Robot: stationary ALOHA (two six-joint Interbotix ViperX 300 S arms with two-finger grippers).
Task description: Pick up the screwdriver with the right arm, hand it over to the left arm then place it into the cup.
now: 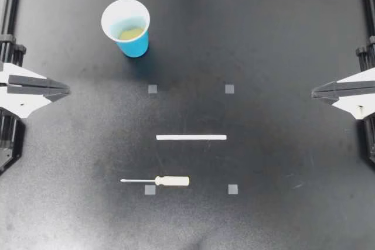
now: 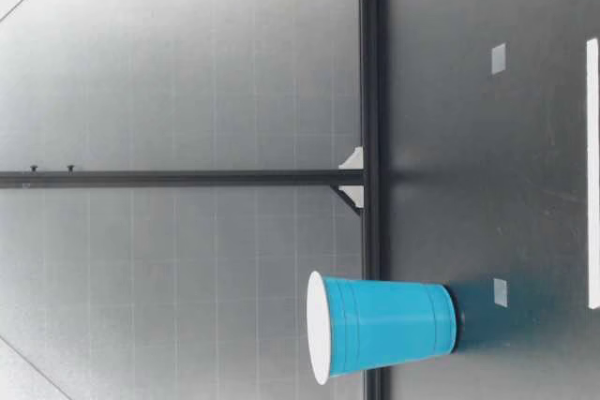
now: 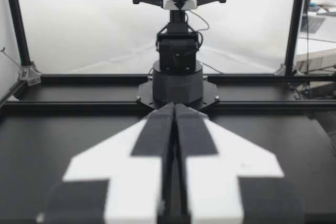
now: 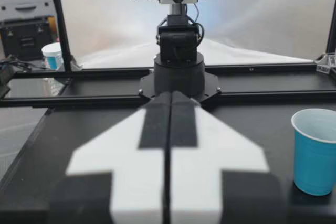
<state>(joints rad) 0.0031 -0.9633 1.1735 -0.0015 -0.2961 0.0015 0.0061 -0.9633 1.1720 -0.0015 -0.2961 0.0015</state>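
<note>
My right pincer (image 1: 315,92) rests at its own edge of the table (image 1: 281,39), clenched on nothing. Its wrist view shows the two fingers pressed flat together with no gap. My left pincer (image 1: 66,90) mirrors it at the opposite edge, also clenched and empty. I read this as a parked pose that leaves the middle of the table clear for the cameras.

The screwdriver (image 1: 156,180) lies flat on the table, well apart from both pincers. Its thick handle points toward the right pincer and its thin shaft toward the left one. That suits the plan, I judge, since the handle is the first part the right arm reaches.

The cup (image 1: 136,46) stands upright with its mouth open, nearer the left pincer than the right, which fits the left arm making the drop. A white strip (image 1: 191,137) lies between cup and screwdriver.

Nothing of the task is done yet. The right pincer must release before it goes down for the handle.
</note>
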